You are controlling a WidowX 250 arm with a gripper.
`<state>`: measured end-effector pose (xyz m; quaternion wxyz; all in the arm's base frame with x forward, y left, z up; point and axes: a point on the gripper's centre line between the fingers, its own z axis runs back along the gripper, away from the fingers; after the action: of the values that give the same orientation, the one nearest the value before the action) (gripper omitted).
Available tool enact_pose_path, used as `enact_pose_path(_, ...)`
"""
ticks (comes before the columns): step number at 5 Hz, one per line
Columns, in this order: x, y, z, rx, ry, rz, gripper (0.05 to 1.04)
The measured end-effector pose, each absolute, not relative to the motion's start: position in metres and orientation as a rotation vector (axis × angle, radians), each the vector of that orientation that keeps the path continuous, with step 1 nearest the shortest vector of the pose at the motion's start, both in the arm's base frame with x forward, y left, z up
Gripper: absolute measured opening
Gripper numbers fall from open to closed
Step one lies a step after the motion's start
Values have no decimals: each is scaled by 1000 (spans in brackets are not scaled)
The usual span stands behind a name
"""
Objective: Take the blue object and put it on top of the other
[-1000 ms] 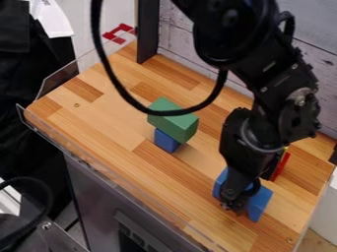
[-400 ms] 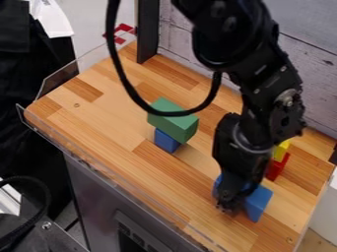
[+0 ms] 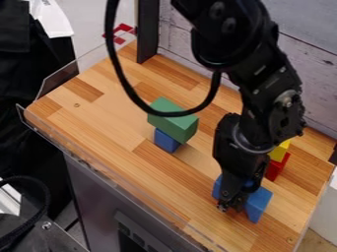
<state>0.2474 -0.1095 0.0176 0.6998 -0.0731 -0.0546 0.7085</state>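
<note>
step: grasping larger blue block (image 3: 259,203), seemingly | block: on wooden tabletop (image 3: 115,125), at black gripper (image 3: 231,206) | jaws: spread or closed, cannot tell | next: secure grip, lift, carry to green block (image 3: 173,125), if that's the target

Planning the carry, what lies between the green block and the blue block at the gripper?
Bare tabletop lies between the green block and that blue block in the camera view.

Two blue blocks (image 3: 259,203), one green block (image 3: 172,120), one yellow block (image 3: 280,150), one red block (image 3: 276,168).
</note>
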Motion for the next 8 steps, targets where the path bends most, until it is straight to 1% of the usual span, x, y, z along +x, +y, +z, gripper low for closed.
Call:
enact_pose_path(1, 243, -103, 27, -106, -138, 1550, 576)
enact_pose_path(2, 237, -99, 59, -72, -78, 1389, 576)
enact_pose_path(3, 234, -88, 91, -44, -102, 1356, 576)
enact_pose_path(4, 233, -78, 103, -52, -119, 1365, 576)
enact_pose_path(6, 242, -48, 104, -80, -85, 1410, 576)
enact_pose_path(7, 242, -34, 104, -61, -82, 1436, 576)
enact_pose_path(8, 244, -21, 105, -66, -79, 1440, 576)
